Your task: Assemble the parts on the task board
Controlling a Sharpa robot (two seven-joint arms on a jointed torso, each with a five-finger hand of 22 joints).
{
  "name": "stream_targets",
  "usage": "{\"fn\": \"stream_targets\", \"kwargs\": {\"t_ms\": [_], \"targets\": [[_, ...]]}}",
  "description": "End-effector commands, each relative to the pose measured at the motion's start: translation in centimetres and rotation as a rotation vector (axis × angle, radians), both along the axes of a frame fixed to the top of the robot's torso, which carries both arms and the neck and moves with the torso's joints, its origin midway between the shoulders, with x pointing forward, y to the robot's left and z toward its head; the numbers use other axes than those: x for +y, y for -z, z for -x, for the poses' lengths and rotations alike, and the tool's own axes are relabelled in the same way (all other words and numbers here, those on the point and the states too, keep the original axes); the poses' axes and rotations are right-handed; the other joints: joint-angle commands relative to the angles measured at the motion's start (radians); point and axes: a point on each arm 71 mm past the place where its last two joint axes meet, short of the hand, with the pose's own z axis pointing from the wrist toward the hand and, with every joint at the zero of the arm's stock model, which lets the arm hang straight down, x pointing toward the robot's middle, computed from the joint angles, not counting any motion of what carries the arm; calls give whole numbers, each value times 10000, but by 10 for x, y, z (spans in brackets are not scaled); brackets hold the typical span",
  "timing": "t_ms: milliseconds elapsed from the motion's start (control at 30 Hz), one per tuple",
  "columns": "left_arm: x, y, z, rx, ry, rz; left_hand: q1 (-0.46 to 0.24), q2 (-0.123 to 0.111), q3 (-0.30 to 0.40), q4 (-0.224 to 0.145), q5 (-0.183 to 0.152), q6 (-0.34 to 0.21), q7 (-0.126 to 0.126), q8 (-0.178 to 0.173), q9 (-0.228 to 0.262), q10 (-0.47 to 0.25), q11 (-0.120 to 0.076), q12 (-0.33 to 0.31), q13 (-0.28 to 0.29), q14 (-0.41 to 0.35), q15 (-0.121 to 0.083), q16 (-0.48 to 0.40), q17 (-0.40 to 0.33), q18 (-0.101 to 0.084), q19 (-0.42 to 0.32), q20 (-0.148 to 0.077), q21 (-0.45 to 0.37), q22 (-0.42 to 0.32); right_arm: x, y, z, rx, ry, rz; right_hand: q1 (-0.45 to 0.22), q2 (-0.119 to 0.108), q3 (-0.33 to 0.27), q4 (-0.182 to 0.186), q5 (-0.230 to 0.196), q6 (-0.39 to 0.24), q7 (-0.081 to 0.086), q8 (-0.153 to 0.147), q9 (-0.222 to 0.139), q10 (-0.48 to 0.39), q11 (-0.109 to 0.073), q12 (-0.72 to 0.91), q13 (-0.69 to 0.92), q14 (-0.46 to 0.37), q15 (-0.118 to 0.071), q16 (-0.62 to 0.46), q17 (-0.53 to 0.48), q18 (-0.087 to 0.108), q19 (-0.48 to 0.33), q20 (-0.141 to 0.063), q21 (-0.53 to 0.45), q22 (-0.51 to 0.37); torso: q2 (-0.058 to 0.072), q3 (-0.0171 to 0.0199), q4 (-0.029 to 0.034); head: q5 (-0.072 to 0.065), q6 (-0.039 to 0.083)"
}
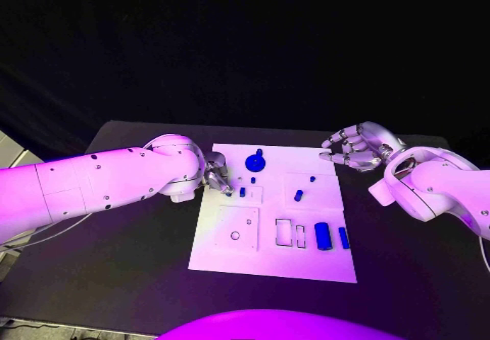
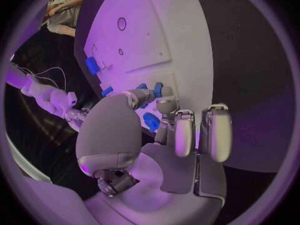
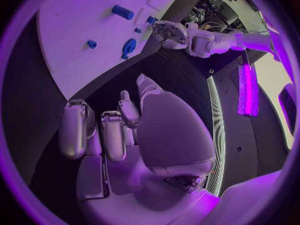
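My left hand sits at the white board, its fingers near a small blue peg (I cannot tell if they pinch it); I should go slow and straight; my right hand waits beside the board, curled on nothing.

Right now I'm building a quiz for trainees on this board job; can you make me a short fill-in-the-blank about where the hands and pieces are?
1. The left hand is at the ____ edge of the white board.
2. The right hand is off the board, above the ____ table.
3. The small pieces on the board are ____ in colour.
4. The right hand holds ____.

Missing words: left; black; blue; nothing
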Motion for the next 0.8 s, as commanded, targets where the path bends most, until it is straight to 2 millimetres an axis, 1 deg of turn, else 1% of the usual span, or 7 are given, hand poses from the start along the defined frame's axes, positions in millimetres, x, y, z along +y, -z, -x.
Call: {"fn": "stream_targets", "kwargs": {"t_ms": [33,167,333,500,633,733,800], "targets": [[-7,7,5,643,192,111,-56,48,2065,-1990,17,49,-10,-10,-9,45,7,-5,-2,952,-55,24,2177,-156,54,-28,18,1219,2,0,1,4,-201,67,-47,-7,75,4,146,-79,0,46,-18,-37,-27,-19,-15,610,41,-43,963,115,-39,-17,-69,771,0,-2,6,-8,-24],[-8,8,3,712,96,175,-382,61,1760,-1792,-97,146,-85,-21,27,184,-32,70,118,960,-69,40,2206,-157,48,-22,13,1230,2,0,1,4,-208,67,-62,-20,91,11,257,-83,1,52,-26,-43,-27,-24,-25,613,40,-43,969,116,-38,-19,-81,768,-5,-9,-1,-11,-26],[-7,8,2,693,-35,193,-662,92,1414,-1549,-178,172,-151,-57,48,220,-71,54,126,960,-99,42,2209,-158,47,-41,5,1235,2,0,1,0,-212,65,-66,-24,91,12,278,-85,2,52,-28,-49,-27,-30,-32,612,39,-45,966,114,-34,-19,-74,774,-6,-2,-8,-39,-24],[-5,9,0,646,-149,178,-1075,90,670,-1073,-248,281,-215,-138,29,213,-119,42,142,960,-140,43,2209,-163,62,-85,0,1252,2,0,1,-5,-214,62,-77,-31,90,16,304,-87,2,53,-30,-49,-26,-30,-32,612,40,-47,964,116,-37,-19,-84,769,-8,-2,1,-61,-37],[-3,9,0,618,-198,124,-1403,98,-466,-485,-296,425,-228,-245,-15,192,-122,58,191,962,-156,48,2215,-163,63,-107,-20,1246,2,0,1,-8,-207,61,-77,-31,90,16,304,-87,2,53,-30,-49,-26,-30,-32,612,40,-47,964,116,-37,-19,-84,769,-4,-7,6,-63,-33],[-1,9,-1,585,-240,72,-1412,125,-909,-265,-297,452,-220,-292,-25,171,-122,50,193,960,-155,45,2209,-163,68,-113,-24,1250,2,0,1,-11,-205,59,-90,-36,88,20,319,-87,3,54,-31,-51,-25,-31,-34,611,40,-49,962,116,-37,-20,-87,767,-4,-1,4,-63,-36],[0,9,-1,566,-266,40,-1411,128,-993,-220,-298,458,-219,-301,-26,168,-121,49,194,960,-155,46,2211,-164,71,-114,-23,1254,1,0,1,-13,-200,59,-90,-36,88,20,319,-87,3,54,-31,-51,-25,-31,-34,611,40,-49,962,116,-37,-20,-87,767,-4,-1,1,-62,-47]]}}
